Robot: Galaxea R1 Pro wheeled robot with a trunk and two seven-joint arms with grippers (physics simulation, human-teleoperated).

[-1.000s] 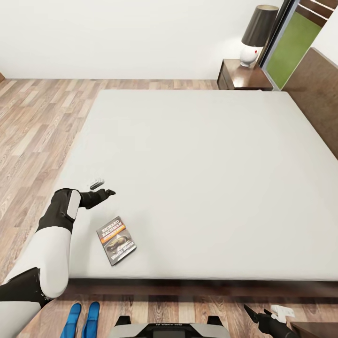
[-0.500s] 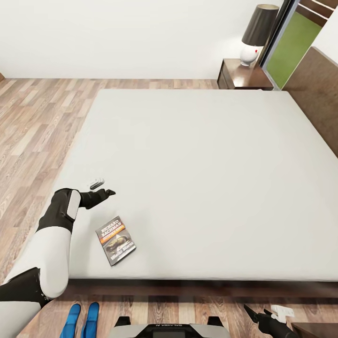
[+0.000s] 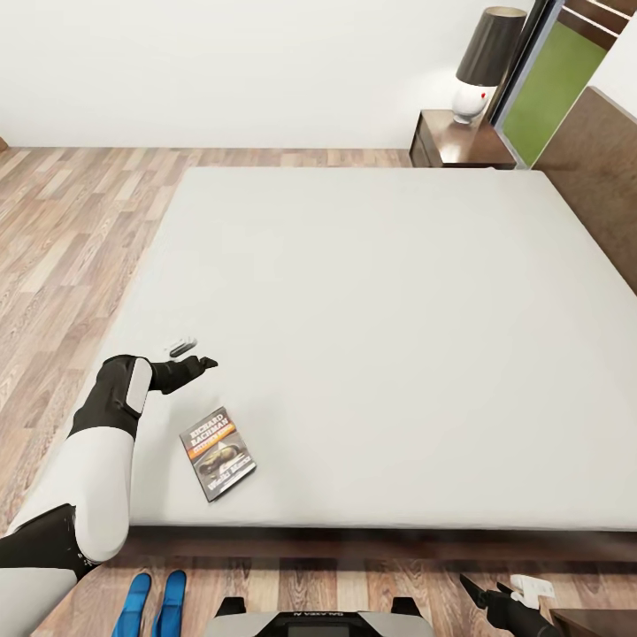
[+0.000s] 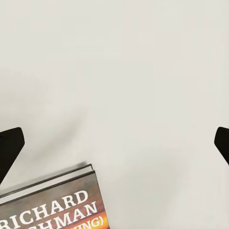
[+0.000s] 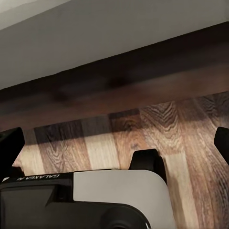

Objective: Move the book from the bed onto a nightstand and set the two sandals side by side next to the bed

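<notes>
The book is seen lying flat on the grey mattress of the bed, in the lower left of the head view, close to the near edge. Its long axis is set on a diagonal, running from the upper left of the frame down to the lower right, with the author lettering at the upper end and the cover facing up.

The left gripper is held just above and to the upper left of the book, apart from it; in the left wrist view its fingers are spread wide at the frame's two sides, with nothing between them but mattress and the book's top corner. The right gripper is seen at the lower right, over the floor, also spread and empty.

The book is judged light, thin and fairly stiff, though lying flush on a soft surface; an edge hold across its short width would seem best.
</notes>
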